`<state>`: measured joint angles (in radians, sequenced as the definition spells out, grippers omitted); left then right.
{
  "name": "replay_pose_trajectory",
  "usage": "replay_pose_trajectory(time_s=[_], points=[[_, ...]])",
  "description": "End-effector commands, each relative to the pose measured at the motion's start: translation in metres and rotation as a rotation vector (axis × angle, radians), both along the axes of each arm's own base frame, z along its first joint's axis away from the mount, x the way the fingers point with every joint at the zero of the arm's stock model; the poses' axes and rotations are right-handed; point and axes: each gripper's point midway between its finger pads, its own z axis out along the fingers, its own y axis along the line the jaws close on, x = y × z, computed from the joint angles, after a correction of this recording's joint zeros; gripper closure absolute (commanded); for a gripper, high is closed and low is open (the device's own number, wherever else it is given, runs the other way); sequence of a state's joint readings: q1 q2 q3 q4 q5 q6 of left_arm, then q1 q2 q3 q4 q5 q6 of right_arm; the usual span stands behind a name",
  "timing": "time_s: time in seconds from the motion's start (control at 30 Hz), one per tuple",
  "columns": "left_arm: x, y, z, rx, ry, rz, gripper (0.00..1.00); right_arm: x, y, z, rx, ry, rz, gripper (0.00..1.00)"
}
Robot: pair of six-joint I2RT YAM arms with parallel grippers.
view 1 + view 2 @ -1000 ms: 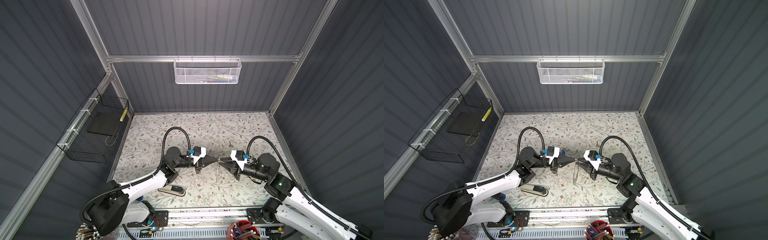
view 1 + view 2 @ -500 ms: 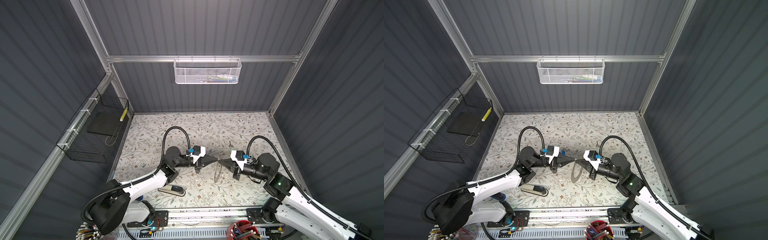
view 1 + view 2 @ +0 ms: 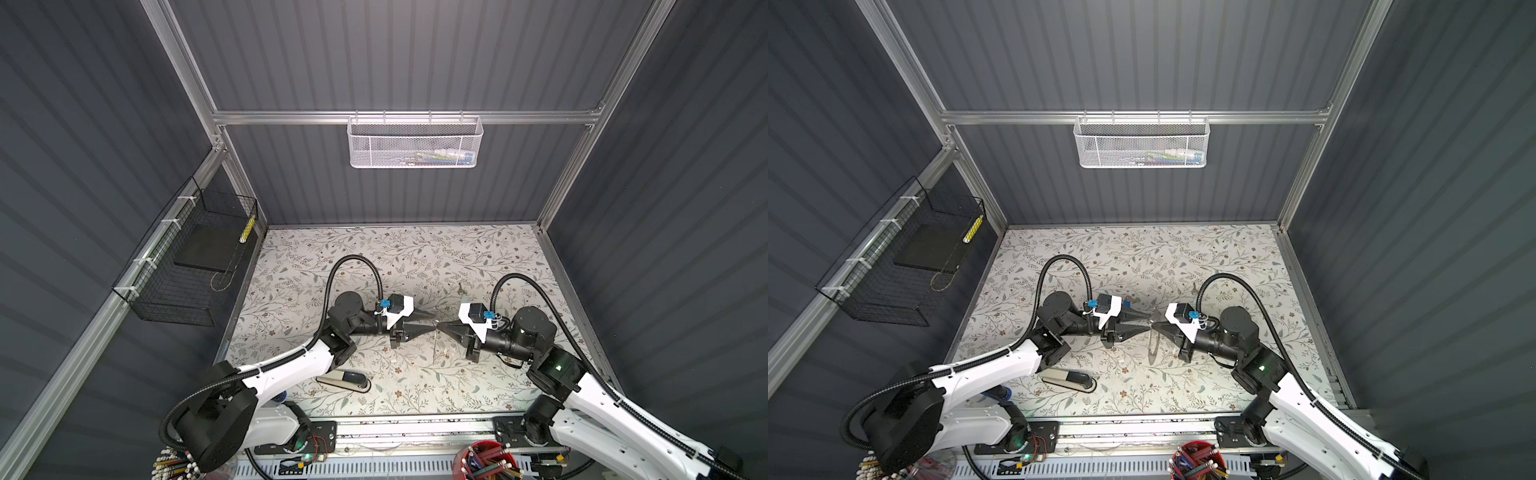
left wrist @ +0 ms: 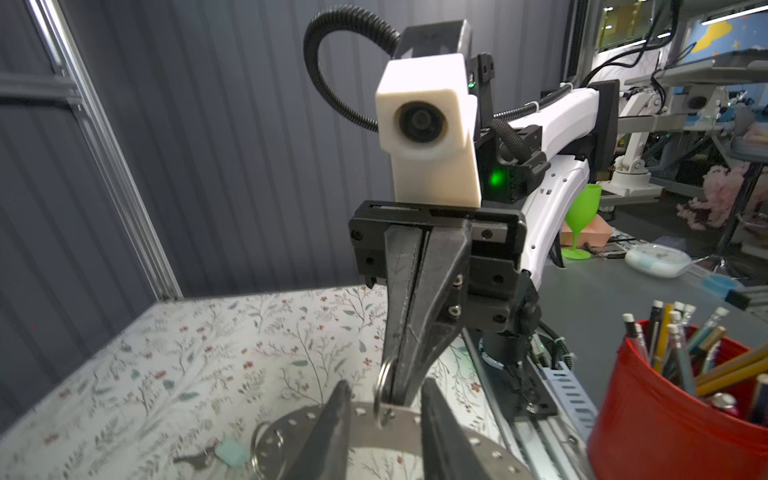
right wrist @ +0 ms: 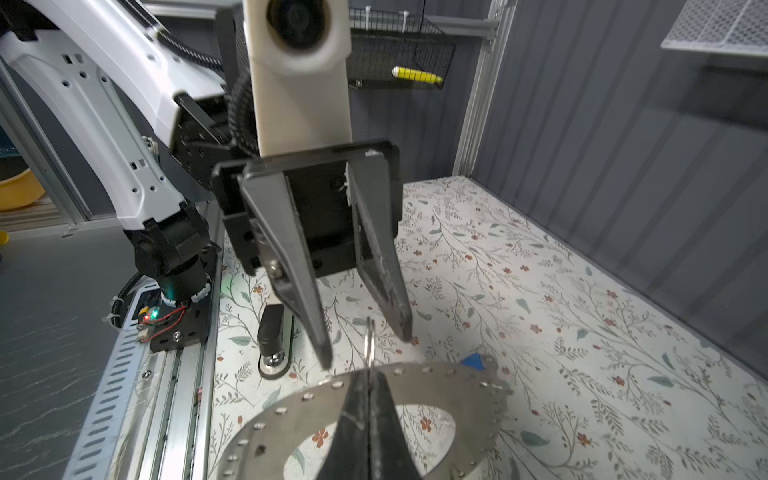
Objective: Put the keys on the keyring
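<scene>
Both level, tips meeting, right tool (image 4: 393,400) pinching keyring (image 5: 437,387), left tool (image 5: 365,347) parted.

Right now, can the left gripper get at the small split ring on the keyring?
Probably yes: the left gripper is open with its fingers either side of the small split ring, nothing between them.

Brushed grey metal keyring (image 5: 469,399), glossy red plastic cup (image 4: 665,415), matt floral-printed table cover (image 5: 582,332)
</scene>
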<state>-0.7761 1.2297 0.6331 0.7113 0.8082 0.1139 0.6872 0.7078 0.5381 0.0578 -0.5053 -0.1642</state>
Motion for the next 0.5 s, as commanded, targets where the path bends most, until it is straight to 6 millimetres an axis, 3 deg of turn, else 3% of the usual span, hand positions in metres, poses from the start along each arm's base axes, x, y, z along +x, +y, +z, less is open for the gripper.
replay_pose_trajectory(time_s=[0.0, 0.2, 0.47], points=[[-0.001, 0.01, 0.005, 0.141, -0.165, 0.049, 0.63, 0.001, -0.006, 0.0, -0.079, -0.002, -0.023, 1.0], [0.002, 0.025, 0.003, 0.292, -0.294, 0.098, 0.63, 0.003, -0.01, -0.008, -0.165, 0.022, -0.034, 1.0], [0.006, 0.011, -0.01, 0.424, -0.414, 0.125, 0.61, 0.005, -0.006, -0.008, -0.199, 0.046, -0.017, 1.0]])
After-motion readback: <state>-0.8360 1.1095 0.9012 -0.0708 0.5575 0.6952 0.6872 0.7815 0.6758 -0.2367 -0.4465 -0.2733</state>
